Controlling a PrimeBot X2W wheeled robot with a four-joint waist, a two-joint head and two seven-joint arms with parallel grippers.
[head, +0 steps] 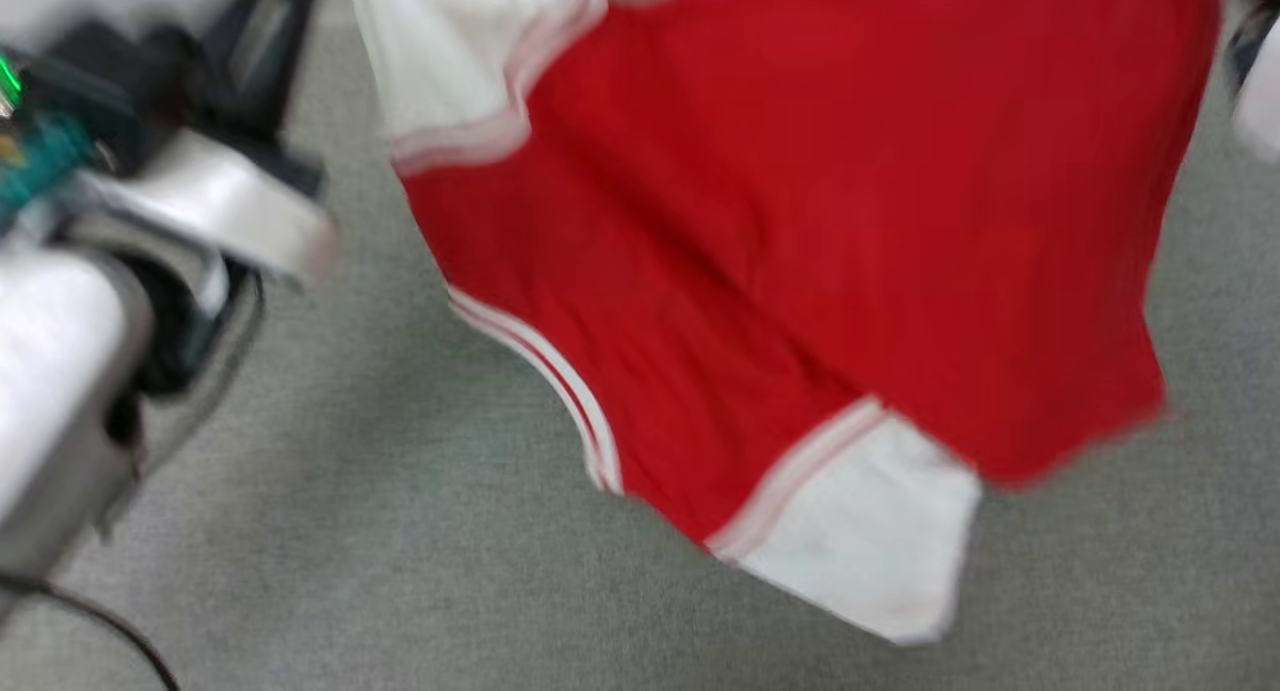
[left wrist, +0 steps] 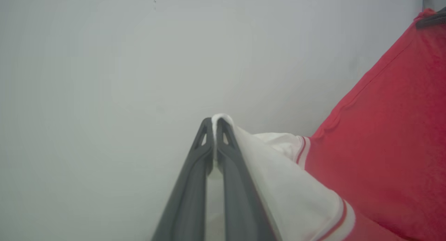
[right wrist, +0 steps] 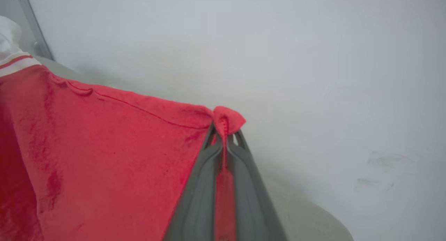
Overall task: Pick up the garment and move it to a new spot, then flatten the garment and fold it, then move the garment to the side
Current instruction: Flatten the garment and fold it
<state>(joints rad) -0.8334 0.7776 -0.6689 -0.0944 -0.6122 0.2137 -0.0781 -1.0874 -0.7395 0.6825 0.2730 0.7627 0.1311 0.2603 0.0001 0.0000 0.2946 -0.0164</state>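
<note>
The garment (head: 800, 221) is a red jersey with white-and-red striped trim and white sleeves. It hangs spread out and lifted above a grey surface (head: 350, 531). In the left wrist view my left gripper (left wrist: 214, 124) is shut on a white corner of the garment (left wrist: 278, 178), whose red cloth stretches away to the right. In the right wrist view my right gripper (right wrist: 225, 129) is shut on a red hem corner of the garment (right wrist: 104, 147). A dark finger (left wrist: 430, 19) pinches the far red corner in the left wrist view.
My left arm's pale forearm (head: 60, 371) and wrist fill the head view's left side, with a dark cable (head: 110, 621) below it. A pale blurred part (head: 1262, 101) shows at the right edge. A pale wall (right wrist: 313, 59) stands behind both grippers.
</note>
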